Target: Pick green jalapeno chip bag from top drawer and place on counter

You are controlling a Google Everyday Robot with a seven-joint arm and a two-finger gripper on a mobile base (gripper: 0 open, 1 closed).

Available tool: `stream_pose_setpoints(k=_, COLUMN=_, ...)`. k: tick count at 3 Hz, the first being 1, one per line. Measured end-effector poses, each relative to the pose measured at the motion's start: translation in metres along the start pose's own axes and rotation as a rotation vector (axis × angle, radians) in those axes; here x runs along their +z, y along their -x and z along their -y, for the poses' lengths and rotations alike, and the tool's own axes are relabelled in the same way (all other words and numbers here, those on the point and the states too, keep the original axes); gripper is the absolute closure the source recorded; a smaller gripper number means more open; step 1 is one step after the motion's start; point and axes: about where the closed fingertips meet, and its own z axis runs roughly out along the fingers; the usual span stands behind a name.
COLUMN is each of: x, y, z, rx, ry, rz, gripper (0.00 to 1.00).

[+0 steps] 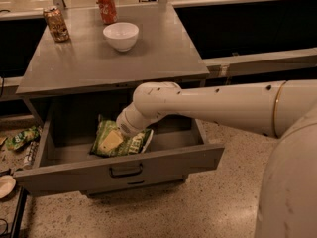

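The green jalapeno chip bag lies crinkled in the middle of the open top drawer, with white lettering showing on its right side. My gripper reaches down into the drawer from the right and rests on the left half of the bag, covering part of it. My white arm crosses over the drawer's right side. The grey counter is directly above the drawer.
A white bowl and two cans, a brown one and a red one, stand at the back of the counter. A small crumpled green wrapper lies on the speckled floor left of the drawer. The drawer's dark handle faces me.
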Motion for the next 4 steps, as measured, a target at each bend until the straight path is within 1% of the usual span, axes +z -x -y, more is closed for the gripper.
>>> stream_pose_setpoints(k=1, x=0.01, y=-0.007, z=-0.012, rx=-0.011, ry=0.043, rz=0.023, gripper=0.47)
stream_pose_setpoints(k=2, x=0.009, y=-0.01, z=-0.022, rx=-0.043, ry=0.07, rz=0.085, gripper=0.78)
stream_pose_setpoints(k=3, x=-0.005, y=-0.001, z=-0.023, rx=-0.063, ry=0.06, rz=0.151, gripper=0.99)
stream_pose_setpoints(k=4, x=-0.052, y=0.036, z=-0.023, rx=-0.121, ry=0.041, rz=0.285, gripper=1.0)
